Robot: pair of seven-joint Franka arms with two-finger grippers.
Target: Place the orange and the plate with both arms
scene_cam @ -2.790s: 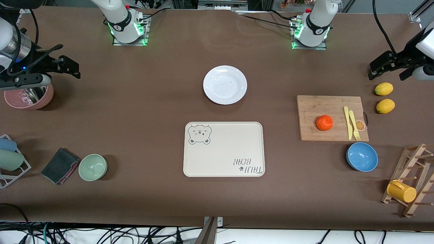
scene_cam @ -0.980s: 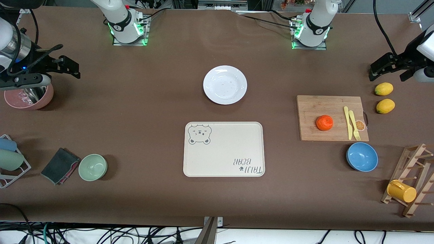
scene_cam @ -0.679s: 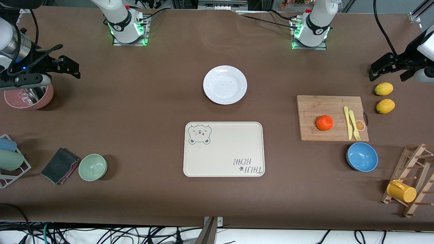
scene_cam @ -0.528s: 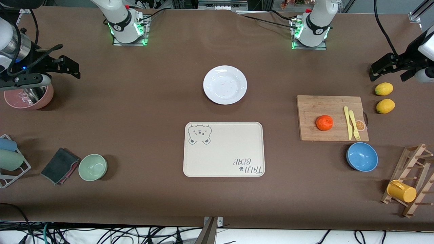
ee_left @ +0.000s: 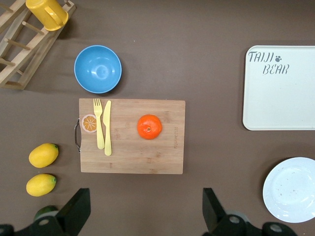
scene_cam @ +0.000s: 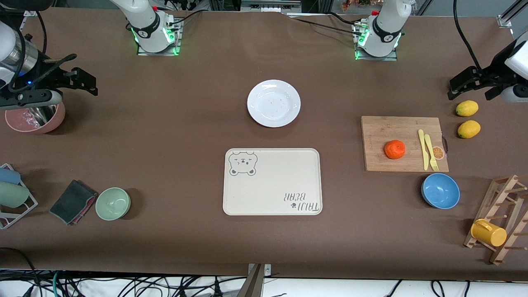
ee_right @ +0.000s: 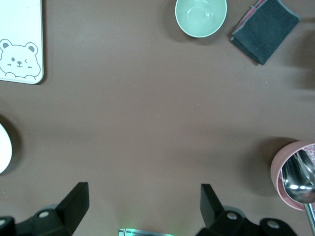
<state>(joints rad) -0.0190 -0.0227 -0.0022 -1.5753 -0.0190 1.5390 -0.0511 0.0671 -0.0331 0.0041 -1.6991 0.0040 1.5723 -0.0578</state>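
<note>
The orange (scene_cam: 394, 149) (ee_left: 149, 126) rests on a wooden cutting board (scene_cam: 377, 132) toward the left arm's end of the table. The white plate (scene_cam: 274, 103) (ee_left: 290, 189) lies empty at mid-table, farther from the front camera than the cream bear tray (scene_cam: 272, 194). My left gripper (scene_cam: 474, 86) (ee_left: 145, 209) hangs open high over the table by two lemons (scene_cam: 467, 108), with nothing between its fingers. My right gripper (scene_cam: 84, 82) (ee_right: 142, 201) hangs open and empty over the right arm's end, beside a pink bowl (scene_cam: 35, 119). Only the plate's edge (ee_right: 4, 147) shows in the right wrist view.
A yellow knife and fork (scene_cam: 427, 148) lie on the board beside the orange. A blue bowl (scene_cam: 440, 190) and a wooden rack with a yellow mug (scene_cam: 489, 232) stand nearer the front camera. A green bowl (scene_cam: 113, 203), a folded cloth (scene_cam: 73, 201) and a cup rack (scene_cam: 12, 198) sit at the right arm's end.
The left gripper has drifted slightly above the lemons. The right arm, the orange and the plate have not moved.
</note>
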